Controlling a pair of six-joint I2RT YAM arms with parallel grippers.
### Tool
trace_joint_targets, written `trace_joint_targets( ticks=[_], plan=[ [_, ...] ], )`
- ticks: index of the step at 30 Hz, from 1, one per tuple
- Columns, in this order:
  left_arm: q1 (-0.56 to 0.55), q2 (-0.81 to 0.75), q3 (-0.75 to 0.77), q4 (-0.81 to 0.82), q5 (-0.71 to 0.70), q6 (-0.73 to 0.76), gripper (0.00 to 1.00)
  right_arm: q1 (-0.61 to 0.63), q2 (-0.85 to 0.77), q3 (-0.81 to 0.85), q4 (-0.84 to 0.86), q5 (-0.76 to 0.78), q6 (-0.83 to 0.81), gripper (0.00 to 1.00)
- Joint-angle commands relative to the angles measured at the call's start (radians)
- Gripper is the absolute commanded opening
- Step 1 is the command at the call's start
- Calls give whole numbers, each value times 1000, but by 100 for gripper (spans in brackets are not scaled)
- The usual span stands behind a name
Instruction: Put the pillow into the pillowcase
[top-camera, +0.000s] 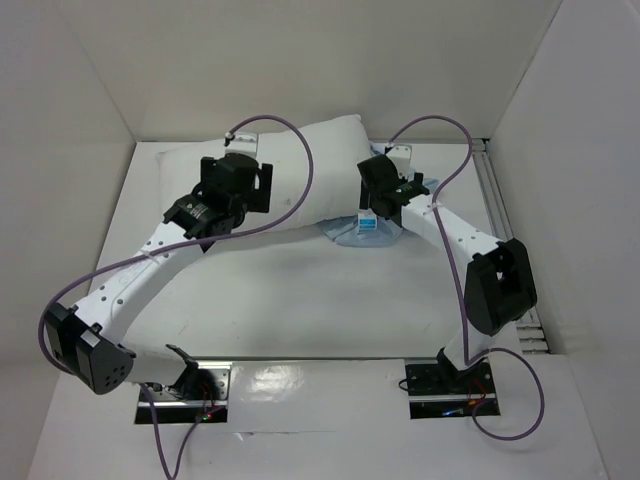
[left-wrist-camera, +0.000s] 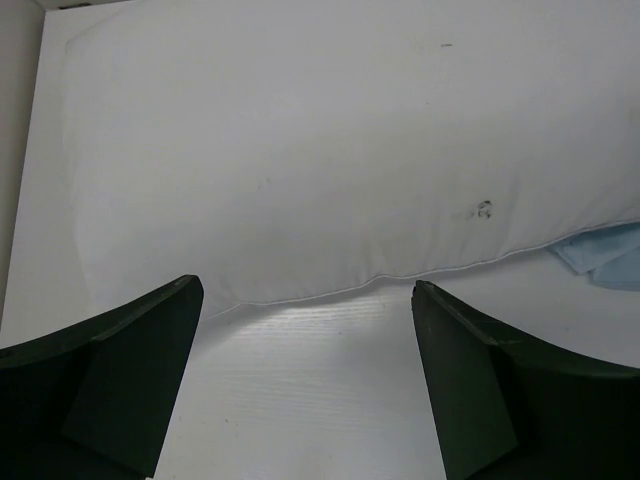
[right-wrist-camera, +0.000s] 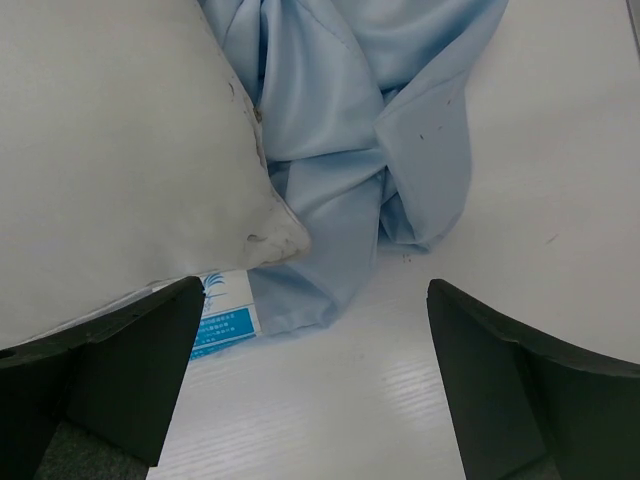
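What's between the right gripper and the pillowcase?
Nothing visible. The right gripper stands open, with the bunched pillowcase straight ahead on the table. The pillow covers part of it; a printed label shows by its corner.

Table (top-camera: 300, 300): white, matte, finely ribbed surface, filling the centre of the overhead view.
Back wall (top-camera: 300, 60): plain white panel, 12 o'clock.
Left wall (top-camera: 50, 200): plain white panel, 9 o'clock, slanting outward.
Right wall (top-camera: 580, 150): plain white panel, 3 o'clock.
Rail (top-camera: 497, 195): metal track along the table's edge, 2 to 4 o'clock.
Glossy strip (top-camera: 320, 385): 6 o'clock, reflecting glare.
Light: even, diffuse; soft shadows.
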Motion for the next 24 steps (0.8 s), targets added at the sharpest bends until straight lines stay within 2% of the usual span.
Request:
trace_joint_targets(
  ticks=[1, 7, 14, 16, 17, 20, 24],
  plan=[
    [0, 11, 64, -14, 26, -48, 99, 3, -9, 27, -31, 31, 13, 100],
    [0, 21, 93, -33, 38, -69, 99, 3, -49, 7, -31, 31, 13, 100],
    [0, 52, 130, -67, 99, -118, 99, -11, -101, -60, 4, -48, 33, 100],
    [0, 73, 162, -103, 124, -144, 99, -69, -127, -85, 41, -107, 56, 100],
    [11, 105, 198, -126, 144, -183, 99, -142, -138, -85, 62, -206, 75, 100],
    [11, 162, 260, -214, 171, -210, 99, -240, -111, -87, 130, -338, 91, 100],
    [23, 193, 292, -274, 139, -249, 99, -339, 76, 61, 49, -417, 91, 100]
  ],
)
